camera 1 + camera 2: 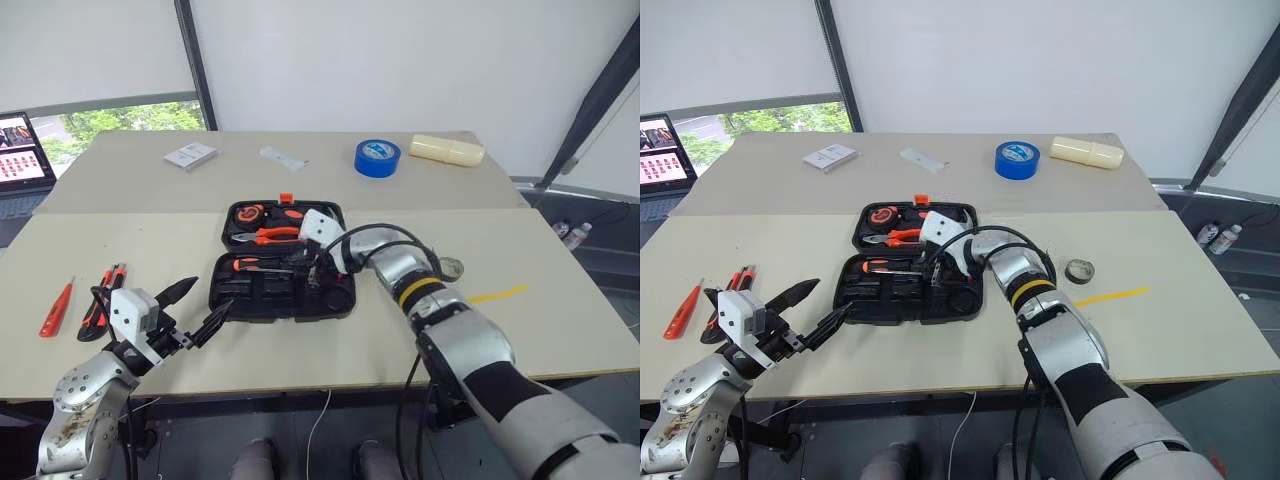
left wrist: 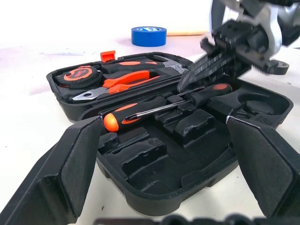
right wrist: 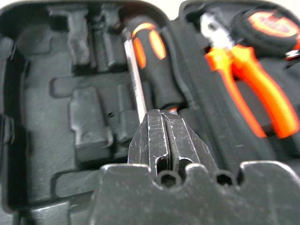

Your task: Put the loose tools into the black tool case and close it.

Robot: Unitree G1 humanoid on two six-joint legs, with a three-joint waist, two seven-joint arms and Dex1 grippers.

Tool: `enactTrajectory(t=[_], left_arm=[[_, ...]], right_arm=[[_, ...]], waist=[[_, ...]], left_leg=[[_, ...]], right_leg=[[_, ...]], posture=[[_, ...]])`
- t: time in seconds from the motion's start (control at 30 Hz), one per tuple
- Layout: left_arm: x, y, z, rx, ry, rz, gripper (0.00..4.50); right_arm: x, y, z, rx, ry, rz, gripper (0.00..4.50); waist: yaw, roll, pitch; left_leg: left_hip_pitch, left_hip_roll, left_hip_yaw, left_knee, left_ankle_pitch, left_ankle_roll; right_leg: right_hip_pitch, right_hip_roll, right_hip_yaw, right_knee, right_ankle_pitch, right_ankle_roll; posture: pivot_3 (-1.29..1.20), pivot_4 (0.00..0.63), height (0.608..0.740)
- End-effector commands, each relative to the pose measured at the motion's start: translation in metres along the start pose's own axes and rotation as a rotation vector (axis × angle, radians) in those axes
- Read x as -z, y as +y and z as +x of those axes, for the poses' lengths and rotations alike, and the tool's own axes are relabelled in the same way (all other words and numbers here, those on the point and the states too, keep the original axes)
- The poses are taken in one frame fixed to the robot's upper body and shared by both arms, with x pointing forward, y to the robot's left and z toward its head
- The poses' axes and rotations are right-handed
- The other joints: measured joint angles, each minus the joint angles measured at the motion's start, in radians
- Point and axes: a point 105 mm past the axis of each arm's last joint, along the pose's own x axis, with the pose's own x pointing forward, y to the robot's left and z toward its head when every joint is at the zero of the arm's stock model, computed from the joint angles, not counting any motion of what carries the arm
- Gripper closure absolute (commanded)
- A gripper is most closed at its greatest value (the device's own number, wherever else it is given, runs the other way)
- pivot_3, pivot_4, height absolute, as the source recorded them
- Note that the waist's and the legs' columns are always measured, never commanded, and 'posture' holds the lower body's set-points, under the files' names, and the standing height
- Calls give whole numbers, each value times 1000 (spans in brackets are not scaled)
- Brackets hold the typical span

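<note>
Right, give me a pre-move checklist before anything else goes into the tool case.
1. Black tool case lying open: ok.
2. Two screwdrivers in the case: ok; whether they sit fully down in their slots: cannot tell.
3. Right gripper shut and empty over the case: ok.
4. Left gripper open, holding nothing: ok.
5. Tester screwdriver and utility knife packed: not ok, they lie on the table.
6. Small tape roll packed: not ok.

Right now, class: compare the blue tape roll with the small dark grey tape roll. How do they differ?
The blue tape roll is larger and bright blue; the dark grey tape roll is smaller and dull. The blue one sits at the table's far side, the grey one nearer, right of the black tool case. Both lie flat, outside the case.
</note>
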Motion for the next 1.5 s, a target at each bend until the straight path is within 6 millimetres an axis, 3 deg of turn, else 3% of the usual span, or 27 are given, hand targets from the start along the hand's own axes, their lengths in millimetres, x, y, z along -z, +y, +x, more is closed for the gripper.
enactTrajectory(t=[0.03, 0.43, 0.53, 0.63, 0.73, 0.83, 0.97, 1.03, 1.17, 1.3, 1.43, 1.5], left_arm=[[-9, 3, -2, -13, -21, 45, 0], [-7, 4, -2, -31, -12, 51, 0], [-7, 5, -3, -36, -10, 53, 0], [-8, 7, -6, -47, -9, 54, 0], [-11, 12, -12, -83, -28, 34, 0], [-11, 20, -26, -139, -26, 16, 0], [-7, 36, -62, -280, 9, 3, 0], [-4, 44, -84, -359, 43, 4, 0], [3, 61, -139, -592, 95, -35, 0], [16, 73, -204, -871, 166, -113, 0], [17, 76, -233, -999, 176, -126, 0], [17, 78, -246, -1057, 176, -150, 0]], right_arm=[[12, 6, 2, -47, 114, -71, 4464], [46, 9, -11, -62, 280, -15, 4464], [46, 12, -9, -65, 258, -7, 4464], [35, 16, -4, -80, 166, 4, 4464], [0, 8, -3, -8, -61, -65, 4464], [-28, 0, -15, 56, -225, -187, 4464], [-52, -3, -46, 39, -465, -133, 4464], [-57, 4, -64, 21, -560, -152, 3907], [-30, 28, -90, -13, -550, -148, 2636], [-15, 43, -124, 115, -623, -117, 1326], [0, 64, -139, 126, -610, -92, 27], [8, 79, -149, 128, -612, -78, 27]], waist=[[-1, 0, 0], [11, 0, 0], [17, 0, 0], [18, 0, 0], [15, -1, -1], [10, -1, 0], [-6, -1, 0], [-8, -1, 0], [-2, -2, 0], [-4, -3, 0], [-4, -5, 0], [-3, -7, 0]], left_leg=[[0, 0, 0, 0, 0, 0], [4, 0, 0, 0, -4, -6], [5, 0, 0, 0, -4, -6], [7, 0, 0, 0, -4, -7], [7, 0, 0, 0, -4, -7], [7, 0, 1, -2, -4, -7], [6, 0, 1, -4, 0, 0], [6, 0, 1, -6, 0, 0], [9, 0, 1, -10, -1, -2], [8, 0, 2, -11, -3, -5], [11, 0, 2, -11, -5, -8], [13, 0, 2, -11, -6, -9]], right_leg=[[0, 0, 0, 0, 0, 0], [4, -1, -1, 0, 0, 0], [5, -1, -1, 0, 0, 0], [6, -1, -1, 0, -1, -1], [6, -1, -1, 0, -1, -1], [5, 0, 0, 0, -1, -1], [3, 0, 0, 0, -1, -1], [4, 0, 0, -1, -1, -1], [5, -1, -1, -4, -2, -2], [4, -3, -1, -4, -4, -3], [5, -3, -1, -4, -11, -7], [5, -3, -1, -4, -13, -4]], posture=[[0, 150, 740], [0, 150, 740], [0, 150, 740], [0, 150, 740], [0, 150, 740], [0, 150, 740], [0, 150, 740], [0, 150, 740], [0, 150, 740], [0, 150, 740], [0, 150, 740], [0, 150, 740]])
